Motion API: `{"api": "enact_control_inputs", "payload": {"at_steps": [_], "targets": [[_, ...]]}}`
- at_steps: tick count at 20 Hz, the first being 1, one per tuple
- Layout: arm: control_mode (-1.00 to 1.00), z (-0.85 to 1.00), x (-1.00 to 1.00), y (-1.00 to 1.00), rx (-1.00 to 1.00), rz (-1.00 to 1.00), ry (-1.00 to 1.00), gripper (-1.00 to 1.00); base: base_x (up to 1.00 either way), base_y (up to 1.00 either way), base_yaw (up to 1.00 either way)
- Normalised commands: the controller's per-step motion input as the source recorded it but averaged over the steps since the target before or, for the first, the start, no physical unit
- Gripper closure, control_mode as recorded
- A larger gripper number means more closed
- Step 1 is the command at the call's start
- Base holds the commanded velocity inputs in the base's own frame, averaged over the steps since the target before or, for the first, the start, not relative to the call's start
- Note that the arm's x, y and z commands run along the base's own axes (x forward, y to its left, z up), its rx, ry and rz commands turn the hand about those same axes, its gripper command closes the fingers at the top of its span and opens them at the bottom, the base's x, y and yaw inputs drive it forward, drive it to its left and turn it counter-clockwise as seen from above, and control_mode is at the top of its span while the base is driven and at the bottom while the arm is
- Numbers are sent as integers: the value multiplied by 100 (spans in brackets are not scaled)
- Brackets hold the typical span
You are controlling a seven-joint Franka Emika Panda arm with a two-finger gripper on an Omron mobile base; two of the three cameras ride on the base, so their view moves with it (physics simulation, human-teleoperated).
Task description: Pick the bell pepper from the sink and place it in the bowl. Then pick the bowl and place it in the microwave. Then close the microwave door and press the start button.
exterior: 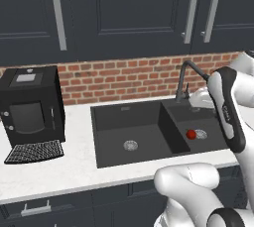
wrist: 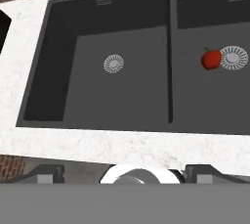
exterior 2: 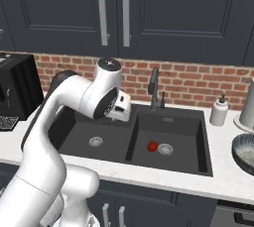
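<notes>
Step in hand: reach for the pepper (wrist: 211,59), judged from the layout.

- Pepper location: right basin of the sink (exterior: 149,147), on the floor, touching or just beside the round drain (wrist: 233,56). Also seen at (exterior 2: 153,145) and (exterior: 191,134).
- Claw (wrist: 124,173) state: released, fingers (wrist: 46,174) spread wide, nothing between them. Hovers high above the sink, over the near rim, closer to the left basin.
- Bowl (exterior 2: 244,150): on the counter (exterior: 49,171) right of the sink, near a soap bottle (exterior 2: 219,110). Appears empty as far as visible.

Procedure for a clean pick:
1. Shift toward the right basin until the pepper sits centred between the 2 fingertips in the hand view.
2. Clear the divider (wrist: 170,56) and the faucet (exterior 2: 155,88) during the move; both stand close to the path.
3. Descend straight down, claw kept spread.
4. Straddle the pepper's widest part, not the stem; glossy round skin likely slips under an off-centre squeeze.
5. Stop short of the basin floor and avoid the drain edge.
6. Clench gently, then lift vertically above the rim before travel to the bowl.
</notes>
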Motion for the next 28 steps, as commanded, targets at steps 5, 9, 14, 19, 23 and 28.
{"api": "enact_control_inputs", "payload": {"at_steps": [5,9,14,19,23,28], "targets": [[-100,-46,-11,-55,12,0,0,-100,0,0,0],[-100,-58,-7,-83,5,13,-2,-100,0,0,0],[-100,-51,1,-88,2,25,-11,-100,0,0,0],[-100,-20,74,-75,4,19,-3,-100,0,0,0],[-100,0,98,-57,12,22,0,-100,0,0,0],[-100,-20,75,-26,7,31,0,-100,0,0,0]]}}
